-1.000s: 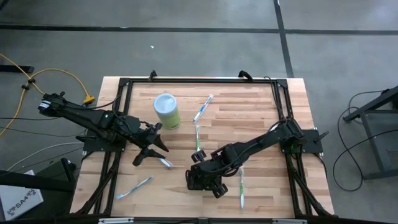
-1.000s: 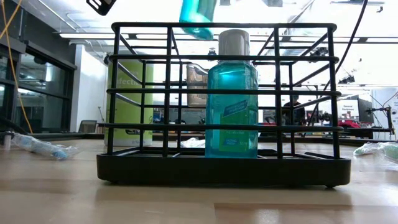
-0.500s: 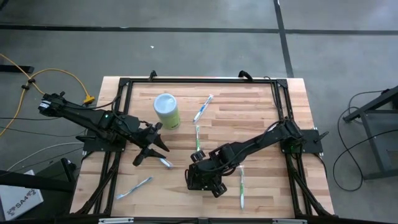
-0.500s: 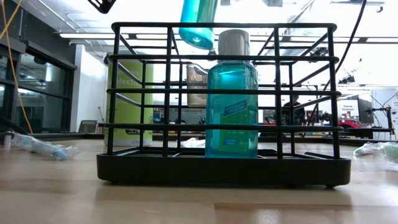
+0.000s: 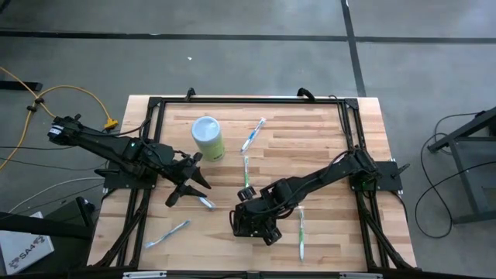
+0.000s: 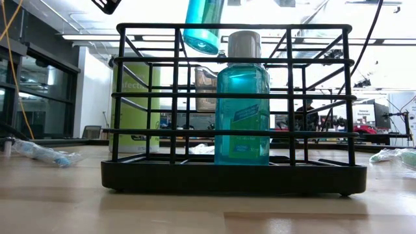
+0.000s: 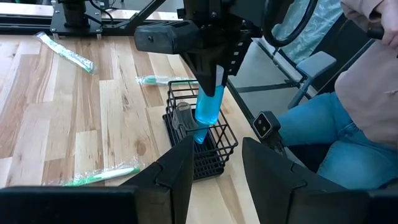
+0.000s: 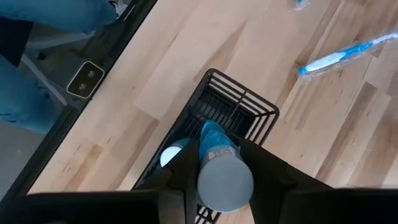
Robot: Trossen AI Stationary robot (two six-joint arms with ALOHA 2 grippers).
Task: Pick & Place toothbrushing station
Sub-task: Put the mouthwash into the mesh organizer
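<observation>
Overhead, low and wrist views of a wooden surface [image 5: 325,132] carrying one toothbrushing station [image 6: 234,175], two blue bottles, one pale green cylinder [image 5: 208,138] with a whitish top, and five wrapped toothbrushes [image 5: 253,134] lying flat and scattered. The station, a black wire basket, sits near the front centre of the surface, directly beneath the right gripper [image 5: 252,221]. It stands upright on its base with the open top facing up, and its long axis runs across the low view, so a broad side faces that camera. One capped blue bottle [image 6: 242,104] stands upright inside it. The right gripper is clenched on the second blue bottle [image 6: 203,26] near its grey cap [image 8: 225,182], holding it slightly tilted. The bottle's lower end hangs just inside the station's top rim, beside the standing bottle's cap. The left gripper [image 5: 186,182] waits over the surface left of centre, released, fingers apart and holding nothing. One toothbrush lies just beside it.
</observation>
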